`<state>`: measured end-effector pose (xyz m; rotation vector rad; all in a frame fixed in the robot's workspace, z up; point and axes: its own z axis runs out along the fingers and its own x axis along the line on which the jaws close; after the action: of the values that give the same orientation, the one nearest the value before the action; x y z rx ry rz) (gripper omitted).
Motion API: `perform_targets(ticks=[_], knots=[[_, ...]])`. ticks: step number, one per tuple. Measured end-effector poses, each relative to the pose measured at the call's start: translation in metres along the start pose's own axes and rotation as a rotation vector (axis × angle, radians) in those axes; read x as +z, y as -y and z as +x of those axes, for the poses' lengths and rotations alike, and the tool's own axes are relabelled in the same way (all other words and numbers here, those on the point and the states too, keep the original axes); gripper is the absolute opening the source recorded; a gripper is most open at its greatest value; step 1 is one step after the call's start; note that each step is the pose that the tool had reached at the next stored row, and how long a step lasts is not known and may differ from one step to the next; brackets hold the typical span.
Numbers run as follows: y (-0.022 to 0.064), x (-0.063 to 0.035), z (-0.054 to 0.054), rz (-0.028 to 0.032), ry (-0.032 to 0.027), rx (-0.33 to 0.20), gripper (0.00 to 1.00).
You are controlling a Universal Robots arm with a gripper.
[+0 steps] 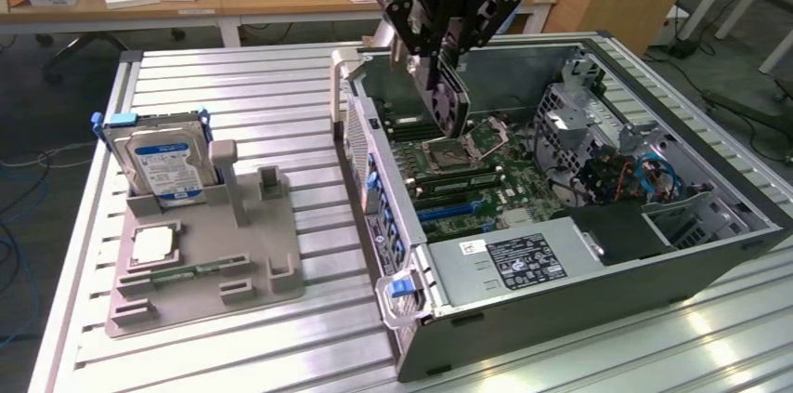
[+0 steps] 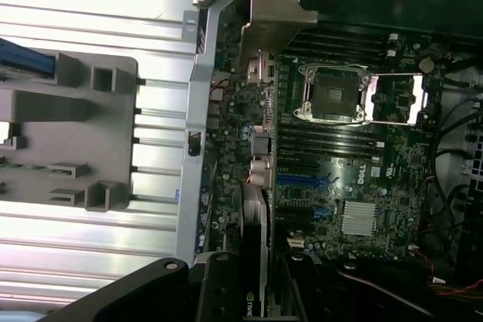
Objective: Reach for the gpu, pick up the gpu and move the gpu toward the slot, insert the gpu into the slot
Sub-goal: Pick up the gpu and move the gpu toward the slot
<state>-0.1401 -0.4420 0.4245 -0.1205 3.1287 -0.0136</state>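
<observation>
The hand (image 1: pixel 436 60) pinches the gpu (image 1: pixel 447 100) by its upper edge, fingers pressed on the two flat faces. The card hangs in the air inside the open computer case (image 1: pixel 694 254), its long axis roughly level, clear of everything below. The slot (image 1: pixel 448 211), a narrow blue plastic strip on the green motherboard (image 1: pixel 521 184), lies below the card and nearer in the exterior view. Its long axis runs across the board from that view's left to its right, so card and slot are well apart and not lined up. To the right of the card in the wrist view sits the square CPU socket (image 1: pixel 454 153) with its shiny metal frame. The card looks thin and rigid, with a dark cooler face and a bare metal bracket; the case walls are grey sheet steel. On the ribbed aluminium worktop (image 1: pixel 248 86) at the exterior view's left, a grey plastic holder (image 1: pixel 211 254) carries a hard drive (image 1: pixel 159 156).
</observation>
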Motion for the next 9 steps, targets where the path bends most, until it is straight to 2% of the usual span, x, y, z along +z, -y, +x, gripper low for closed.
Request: perform_targets(ticks=[9], knots=[[0.001,0.0001,-0.012,0.0,0.0,0.001,0.26]])
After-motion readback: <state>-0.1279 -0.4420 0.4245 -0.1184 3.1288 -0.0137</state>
